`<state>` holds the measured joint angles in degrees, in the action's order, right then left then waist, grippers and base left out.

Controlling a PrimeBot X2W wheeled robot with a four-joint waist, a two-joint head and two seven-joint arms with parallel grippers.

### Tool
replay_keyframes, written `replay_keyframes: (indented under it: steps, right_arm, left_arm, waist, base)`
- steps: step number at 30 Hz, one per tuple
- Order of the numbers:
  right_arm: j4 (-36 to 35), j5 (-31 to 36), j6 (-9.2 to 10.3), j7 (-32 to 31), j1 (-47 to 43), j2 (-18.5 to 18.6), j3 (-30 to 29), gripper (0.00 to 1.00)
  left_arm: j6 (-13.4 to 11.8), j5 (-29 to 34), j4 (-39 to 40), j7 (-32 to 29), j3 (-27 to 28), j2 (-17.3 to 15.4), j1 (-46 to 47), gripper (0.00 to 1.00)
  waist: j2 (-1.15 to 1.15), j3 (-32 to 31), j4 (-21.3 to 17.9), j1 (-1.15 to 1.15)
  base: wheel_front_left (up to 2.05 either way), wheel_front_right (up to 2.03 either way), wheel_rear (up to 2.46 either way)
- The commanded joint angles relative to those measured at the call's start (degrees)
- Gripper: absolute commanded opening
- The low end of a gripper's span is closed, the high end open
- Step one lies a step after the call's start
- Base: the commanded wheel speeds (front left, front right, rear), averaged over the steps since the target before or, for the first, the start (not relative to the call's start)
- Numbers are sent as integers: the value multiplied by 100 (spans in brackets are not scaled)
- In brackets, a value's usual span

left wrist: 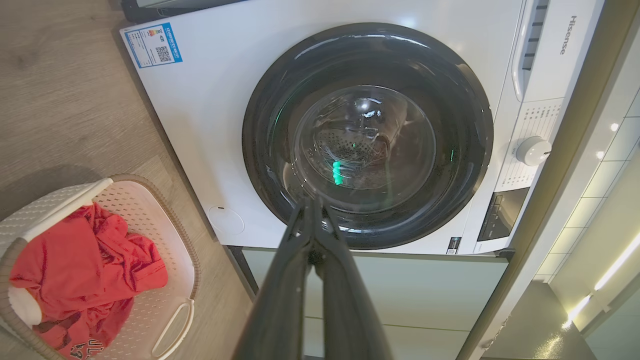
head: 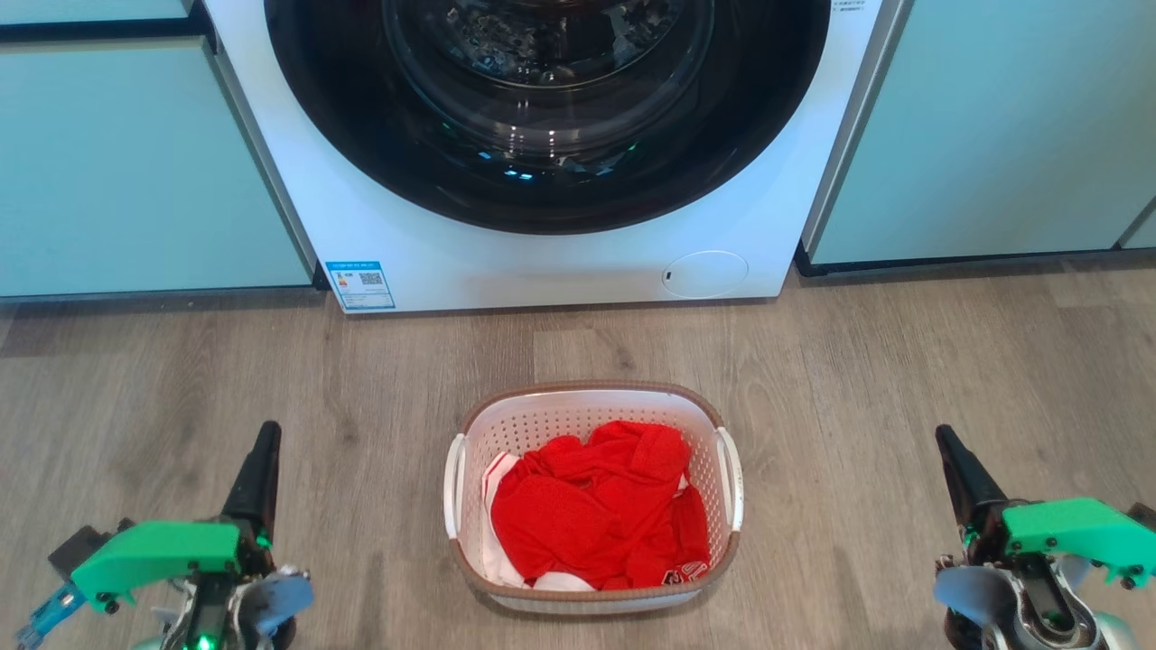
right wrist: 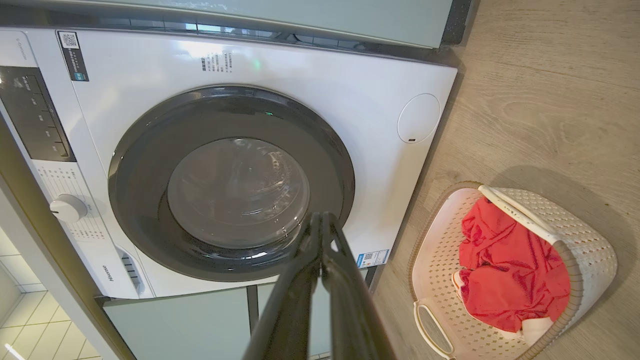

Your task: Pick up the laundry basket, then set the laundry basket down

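- Two grippers, the left gripper and the right gripper, are seen with fingers pressed together, holding nothing.
- Midway between them, the laundry basket is set on the floor before the washing machine, one handle turned toward each.

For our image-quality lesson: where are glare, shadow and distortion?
Head view: glints on the dark round glass door of the white washing machine. Left wrist view: its edges bow. Right wrist view: the white perforated plastic laundry basket shadows the wooden floor.
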<state>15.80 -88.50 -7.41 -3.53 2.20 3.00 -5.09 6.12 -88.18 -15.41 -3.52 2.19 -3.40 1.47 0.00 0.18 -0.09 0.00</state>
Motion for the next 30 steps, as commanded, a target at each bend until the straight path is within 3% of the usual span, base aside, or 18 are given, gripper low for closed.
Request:
replay_keyframes:
  steps: [1, 7, 30]
  right_arm:
    - [-188, -150, -8, -57, 336, 112, 82, 0]
    - [-188, -509, -8, -158, 383, 111, 28, 0]
    - [-185, -472, -8, -194, 387, 80, -16, 0]
  left_arm:
    - [82, -147, 160, -66, 201, -71, 376, 0]
    - [136, -534, 143, -166, 270, -66, 458, 0]
    - [136, -499, 141, -200, 312, -36, 461, 0]
  waist:
    - [0, 0, 1, 0]
    - [0, 0, 9, 0]
    - [0, 0, 9, 0]
  base:
    - [0, 0, 0]
    - [0, 0, 0]
    - [0, 0, 0]
